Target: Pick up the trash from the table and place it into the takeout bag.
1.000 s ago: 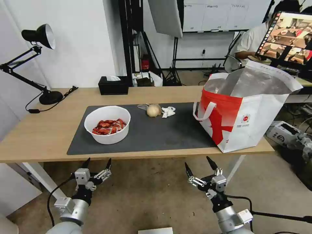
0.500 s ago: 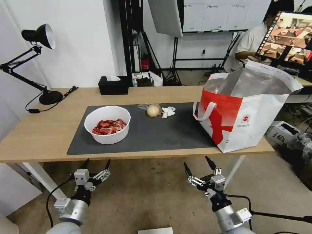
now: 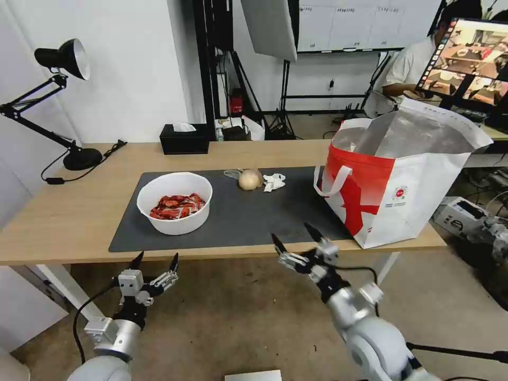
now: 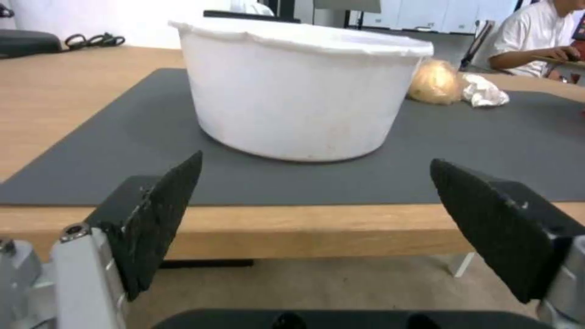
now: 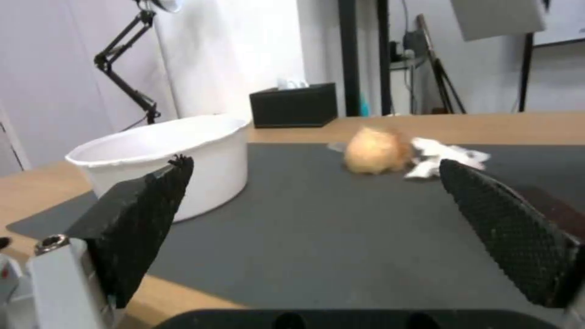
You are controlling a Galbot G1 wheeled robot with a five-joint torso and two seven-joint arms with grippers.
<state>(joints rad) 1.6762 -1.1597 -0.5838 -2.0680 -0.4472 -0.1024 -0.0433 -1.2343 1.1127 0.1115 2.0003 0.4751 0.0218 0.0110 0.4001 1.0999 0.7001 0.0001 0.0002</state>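
Trash sits on your dark grey mat point(image 3: 254, 217): the white bowl of crayfish shells point(image 3: 174, 202) toward the left, and the beige wrapped ball point(image 3: 250, 179) touching the crumpled white tissue point(image 3: 274, 182) at the mat's far edge, mid-table point(image 3: 63, 222). The takeout bag point(image 3: 394, 196) stands open at the right end. Your right gripper point(image 3: 294, 241), fingers spread apart, is at the table's near edge, with the ball and tissue ahead of it across the mat. It looks the nearer arm for them. Your left gripper point(image 3: 156, 261), fingers also apart, is held just in front of the table edge, a little above the table top, facing the bowl.
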